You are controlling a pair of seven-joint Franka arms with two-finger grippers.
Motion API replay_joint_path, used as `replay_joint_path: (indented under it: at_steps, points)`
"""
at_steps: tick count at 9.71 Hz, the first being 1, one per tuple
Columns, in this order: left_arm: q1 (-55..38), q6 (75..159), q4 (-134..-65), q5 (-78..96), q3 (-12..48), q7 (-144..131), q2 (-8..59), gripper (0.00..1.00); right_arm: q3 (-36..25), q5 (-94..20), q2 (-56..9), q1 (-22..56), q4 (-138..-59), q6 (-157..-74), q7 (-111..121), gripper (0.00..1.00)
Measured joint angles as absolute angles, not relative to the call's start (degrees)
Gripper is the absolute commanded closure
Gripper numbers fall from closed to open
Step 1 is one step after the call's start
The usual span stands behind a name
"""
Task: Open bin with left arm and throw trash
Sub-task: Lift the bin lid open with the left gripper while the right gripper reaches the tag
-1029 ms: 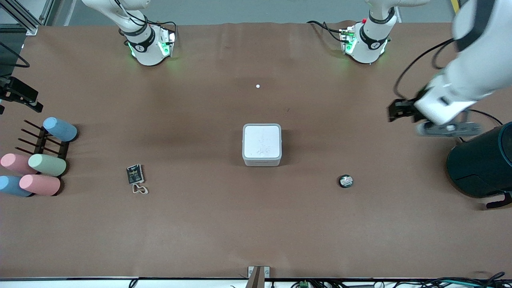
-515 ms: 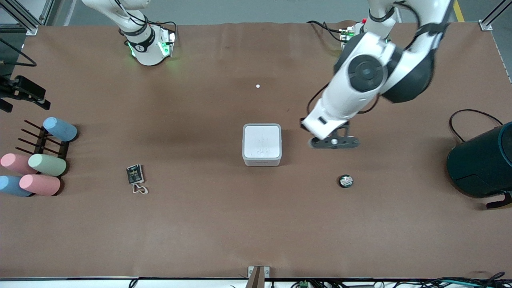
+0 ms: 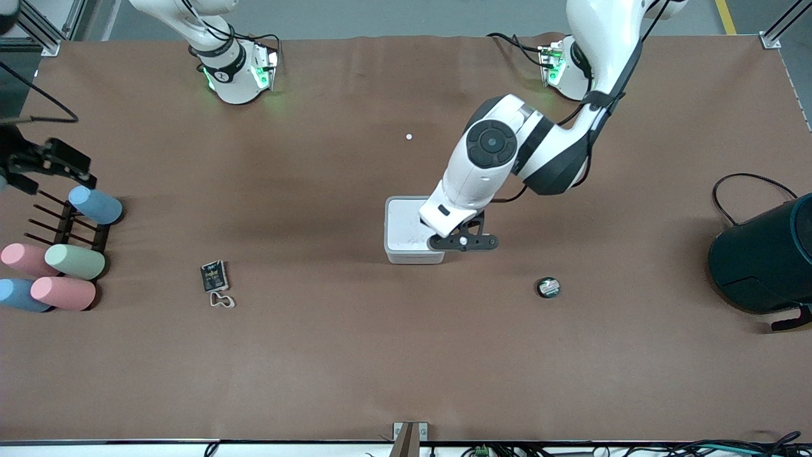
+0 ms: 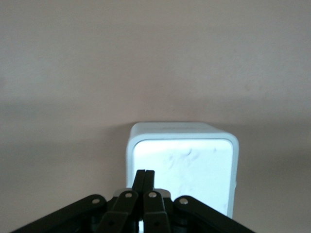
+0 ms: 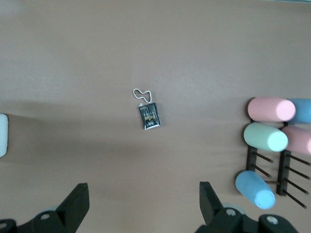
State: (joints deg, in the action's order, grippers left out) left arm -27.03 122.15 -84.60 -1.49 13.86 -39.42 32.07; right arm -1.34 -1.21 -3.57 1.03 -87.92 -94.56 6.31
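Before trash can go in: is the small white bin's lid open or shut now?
Shut. The flat lid lies level on the white bin; the left end effector, closed, is over its edge.

The left arm reaches from its base toward the table's middle, its left gripper [image 4: 144,180] pointing down, fingers pressed together. The right gripper [image 5: 141,204] hangs at the right arm's end, jaws wide apart.

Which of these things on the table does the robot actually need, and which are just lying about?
Needed: bin, lid down; black packet; whitish loop; dark disc; left gripper, fingers shut over the bin.

Lying about: pastel cylinders; dark rack; teal drum.
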Motion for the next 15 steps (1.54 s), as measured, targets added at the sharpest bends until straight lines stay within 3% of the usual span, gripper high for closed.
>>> replay_joint_path:
  at_steps: [2, 8, 13, 15]
  points:
    - [-28.78, 126.80, -83.56, -1.66, 13.80, -39.42, 35.65, 1.00, -1.33, -1.20, -7.45, 2.79, -88.39, -97.69, 6.31, 0.00]
    - [-31.64, 128.05, -82.49, -5.58, 13.74, -39.43, 39.57, 1.00, -1.26, -1.19, -14.86, 6.21, -91.28, -105.95, 9.34, 0.00]
    - [-31.04, 127.57, -80.86, -6.35, 13.54, -39.43, 40.12, 1.00, -1.30, -1.13, -22.47, 6.95, -91.56, -114.81, 36.79, 0.00]
    - [-27.16, 121.61, -78.25, -6.37, 13.63, -37.68, 37.74, 0.97, -1.39, -1.23, -25.64, 6.95, -91.58, -118.07, 48.73, 0.00]
